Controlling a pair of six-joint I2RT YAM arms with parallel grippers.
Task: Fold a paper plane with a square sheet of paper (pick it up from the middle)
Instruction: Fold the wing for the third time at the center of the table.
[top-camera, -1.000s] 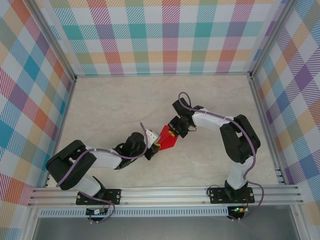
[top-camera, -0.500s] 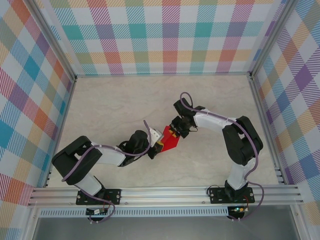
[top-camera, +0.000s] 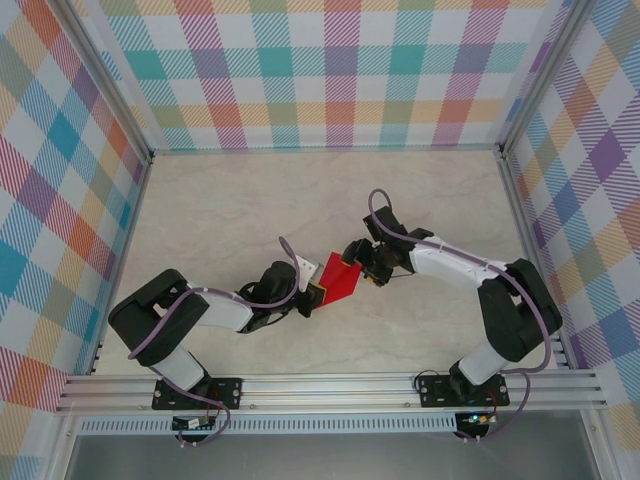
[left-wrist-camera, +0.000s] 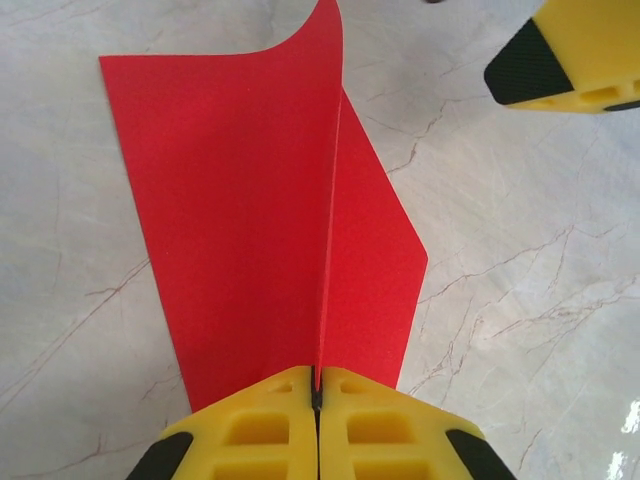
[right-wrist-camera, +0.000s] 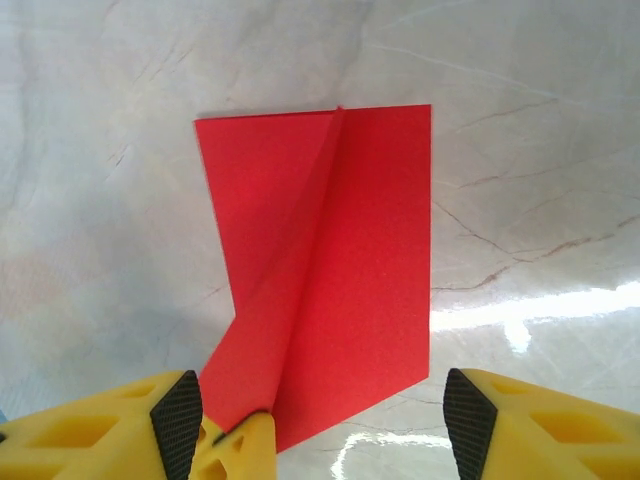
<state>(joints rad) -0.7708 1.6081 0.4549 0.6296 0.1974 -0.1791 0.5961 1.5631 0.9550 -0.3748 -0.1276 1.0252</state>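
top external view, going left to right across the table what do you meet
left arm's elbow → left gripper, shut → red paper in its grip → right gripper, open → right arm's elbow

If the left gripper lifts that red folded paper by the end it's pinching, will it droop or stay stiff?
Likely floppy at the edges: the red paper is thin and its far corner curls up. The centre crease, pinched in the left gripper, probably keeps it fairly straight lengthwise. It looks light, so it may flutter.
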